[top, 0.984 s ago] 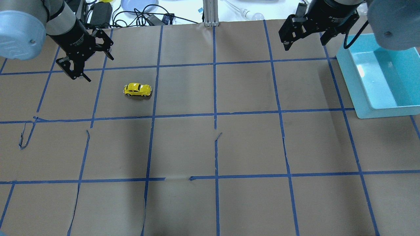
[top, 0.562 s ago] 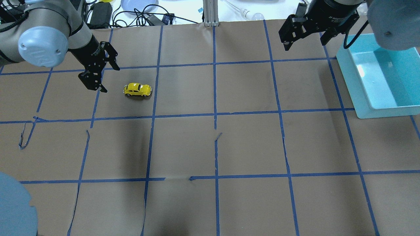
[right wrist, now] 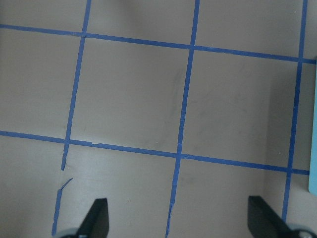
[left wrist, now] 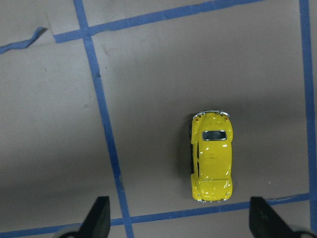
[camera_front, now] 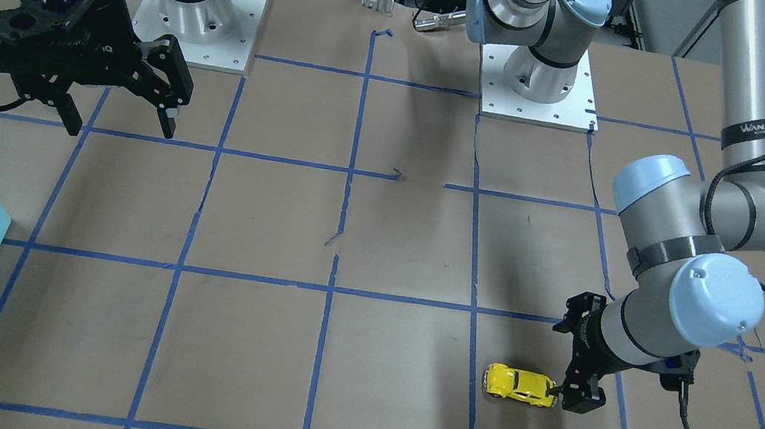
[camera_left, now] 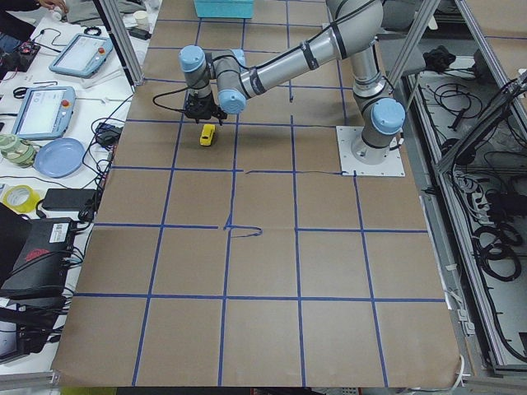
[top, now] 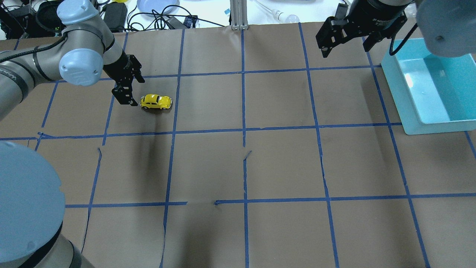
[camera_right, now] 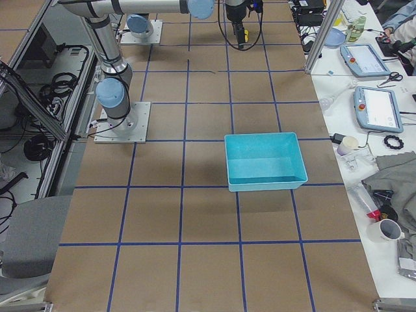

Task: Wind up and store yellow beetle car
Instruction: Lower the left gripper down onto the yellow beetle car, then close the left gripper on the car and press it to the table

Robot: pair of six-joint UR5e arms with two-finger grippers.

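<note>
The yellow beetle car (top: 156, 101) stands on its wheels on the brown worktop (top: 279, 167), in a taped square on the robot's left, at the far side from its base. Its long axis runs across the worktop, in line with the cross tapes. The left wrist view shows its top: the end with a small dark window (left wrist: 214, 134) points away from the left hand. Front cannot be told from rear with certainty. The left hand (top: 136, 92) is spread wide and holds nothing. In the wrist view both fingertips (left wrist: 99, 218) sit short of the car, which lies ahead of the gap, nearer one side. The overhead view shows one fingertip just beside the car's end; contact cannot be confirmed. The front-facing view places the car (camera_front: 520, 385) just beside that hand (camera_front: 582, 362). The right hand (top: 345, 50) hangs open and empty, near the teal bin (top: 398, 93) and well apart from the car.
</note>
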